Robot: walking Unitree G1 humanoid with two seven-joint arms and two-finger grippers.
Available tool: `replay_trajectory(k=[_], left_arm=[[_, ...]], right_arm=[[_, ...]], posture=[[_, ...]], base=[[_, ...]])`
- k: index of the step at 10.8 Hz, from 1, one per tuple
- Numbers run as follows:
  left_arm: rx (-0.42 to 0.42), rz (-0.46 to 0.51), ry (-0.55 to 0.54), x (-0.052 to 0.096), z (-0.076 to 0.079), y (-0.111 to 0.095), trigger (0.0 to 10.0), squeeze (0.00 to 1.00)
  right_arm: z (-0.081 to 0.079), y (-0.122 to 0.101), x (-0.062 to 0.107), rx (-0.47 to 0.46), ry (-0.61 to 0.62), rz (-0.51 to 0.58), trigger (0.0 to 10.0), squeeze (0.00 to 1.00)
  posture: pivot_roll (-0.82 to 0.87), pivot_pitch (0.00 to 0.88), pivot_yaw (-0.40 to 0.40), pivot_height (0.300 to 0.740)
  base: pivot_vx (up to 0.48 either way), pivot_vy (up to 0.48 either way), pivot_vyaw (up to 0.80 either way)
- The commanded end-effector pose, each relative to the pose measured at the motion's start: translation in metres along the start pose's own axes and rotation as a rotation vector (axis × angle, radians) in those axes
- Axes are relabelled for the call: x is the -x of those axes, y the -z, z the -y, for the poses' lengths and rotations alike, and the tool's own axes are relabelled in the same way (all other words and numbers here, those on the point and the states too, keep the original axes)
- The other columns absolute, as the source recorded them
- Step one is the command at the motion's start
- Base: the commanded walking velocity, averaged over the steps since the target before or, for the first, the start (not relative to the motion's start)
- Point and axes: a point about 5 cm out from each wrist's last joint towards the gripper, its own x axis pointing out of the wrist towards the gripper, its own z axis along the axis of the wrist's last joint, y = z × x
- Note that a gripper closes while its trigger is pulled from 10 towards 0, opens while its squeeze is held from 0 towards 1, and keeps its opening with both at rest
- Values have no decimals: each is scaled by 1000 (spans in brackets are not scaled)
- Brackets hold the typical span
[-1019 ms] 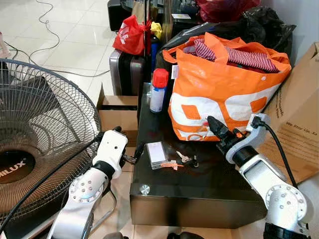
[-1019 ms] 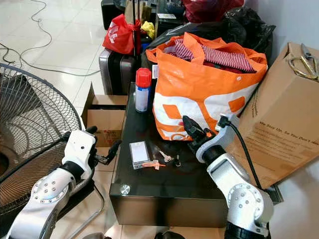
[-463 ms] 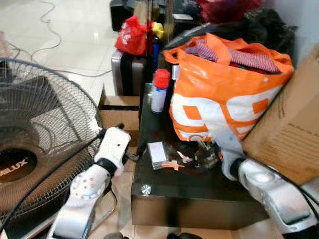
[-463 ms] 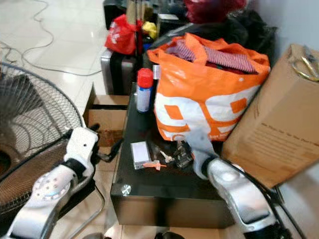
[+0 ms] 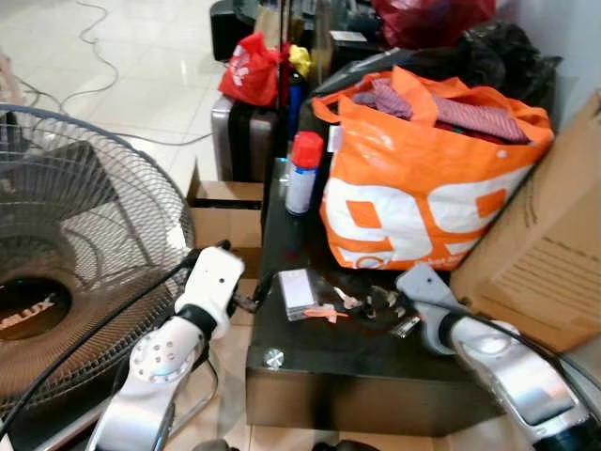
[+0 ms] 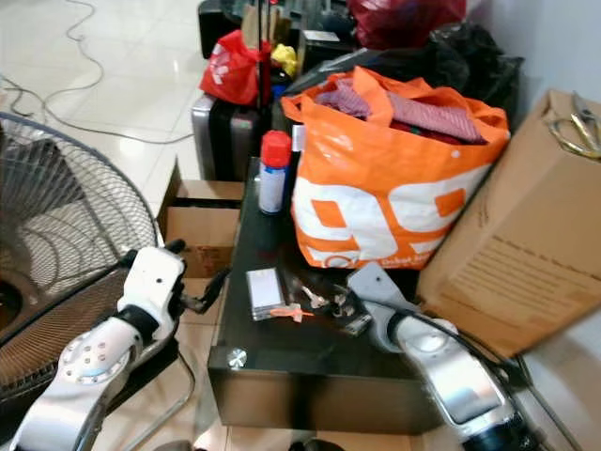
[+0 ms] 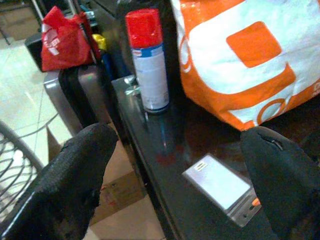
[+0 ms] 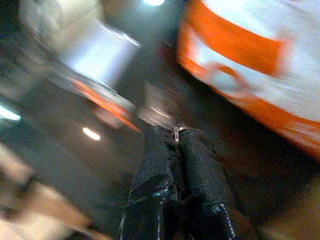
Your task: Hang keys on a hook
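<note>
Pale glossy tiled floor (image 5: 122,66), bright reflections, thin cable (image 5: 80,47) trailing across it. Low dark glossy table (image 5: 376,362) at centre, round silver fitting near its front corner. On table: bulging orange-and-white shopping bag (image 5: 423,207) stuffed with striped cloth, red-capped blue-and-white spray can (image 5: 300,174) beside it. Large black wire-caged fan (image 5: 75,263) at left. Open brown cardboard box (image 5: 221,211) on floor between fan and table. Big brown cardboard carton (image 6: 512,254) leaning at right, against pale wall (image 6: 554,42). Behind table: grey hard-shell suitcase (image 5: 235,136), red plastic bag (image 5: 246,68) on top, black bin bags (image 5: 498,52) further back.
</note>
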Motion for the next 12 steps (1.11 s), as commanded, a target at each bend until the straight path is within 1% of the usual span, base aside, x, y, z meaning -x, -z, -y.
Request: replay_trajectory(k=[1,2,3,4,5,6,7,8,9,10,11,12], left_arm=[[-8,15,22,-2,4,-5,10000,0],[-10,8,33,-1,5,-4,10000,0],[-16,-20,79,0,9,0,10000,0],[-19,-46,111,2,11,4,10000,0],[-7,-104,180,4,15,10,10000,0],[1,-144,239,7,18,15,10000,0],[3,-158,252,8,19,16,10000,0],[7,-163,260,9,19,17,10000,0],[7,-169,260,9,18,17,10000,0],[7,-171,260,10,18,18,10000,0],[8,-172,260,10,18,18,10000,0],[9,-173,261,10,19,19,10000,0]], right_arm=[[10,2,2,27,54,-26,0,0],[15,8,2,127,78,-64,0,0],[12,6,1,41,48,-51,0,0],[22,15,2,223,119,-126,0,0],[7,4,0,-62,-13,-16,0,0],[16,12,0,116,58,-85,0,0],[14,9,-1,27,34,-47,0,0],[12,4,-1,10,25,-24,0,0],[13,0,-1,-48,27,6,0,0],[10,-8,-1,-127,4,56,0,0],[10,-13,0,-168,-8,86,0,0],[12,-18,1,-239,-12,122,0,0]], posture=[[40,0,-96,740],[41,0,-96,740],[40,0,-95,740],[40,0,-94,740],[41,0,-95,740],[42,0,-95,740],[42,0,-95,740],[40,0,-95,740],[42,0,-96,740],[40,0,-95,740],[39,0,-94,740],[38,0,-93,740]], base=[[0,0,0],[0,0,0],[0,0,0],[0,0,0],[0,0,0],[0,0,0],[0,0,0],[0,0,0],[0,0,0],[0,0,0],[0,0,0],[0,0,0]])
